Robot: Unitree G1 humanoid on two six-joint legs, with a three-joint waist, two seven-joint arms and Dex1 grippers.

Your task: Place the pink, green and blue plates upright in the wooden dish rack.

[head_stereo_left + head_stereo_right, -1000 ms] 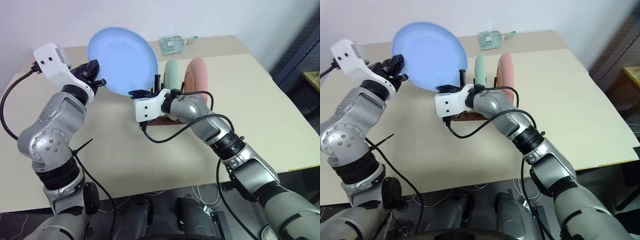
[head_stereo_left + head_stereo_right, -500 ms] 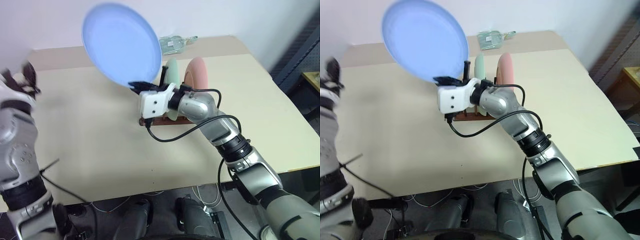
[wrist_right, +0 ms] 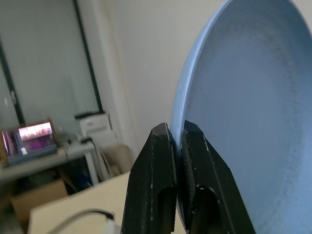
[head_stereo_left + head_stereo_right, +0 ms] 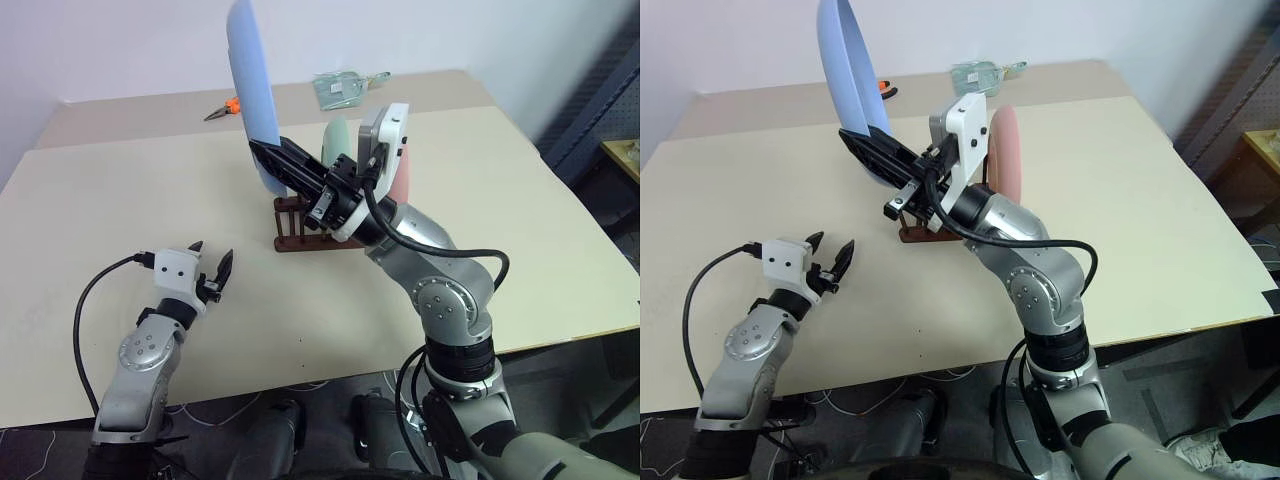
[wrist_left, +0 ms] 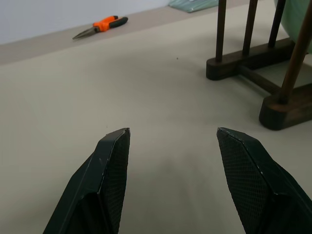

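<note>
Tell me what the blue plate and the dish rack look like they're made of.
Blue plate: probably plastic or matte-glazed ceramic; its surface is flat in colour, without gloss, and the rim is thin. I can't tell which. Dish rack: wood, dark brown stain with a slight sheen; round pegs set in low rails with rounded ends.

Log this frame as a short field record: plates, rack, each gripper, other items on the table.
blue plate: held on edge above the table, rim pinched by right gripper
green plate: upright in wooden dish rack
pink plate: upright in rack
left gripper: open, holding nothing, low over the table beside the rack
other: orange-handled pliers and a clear packet at the far edge
</note>
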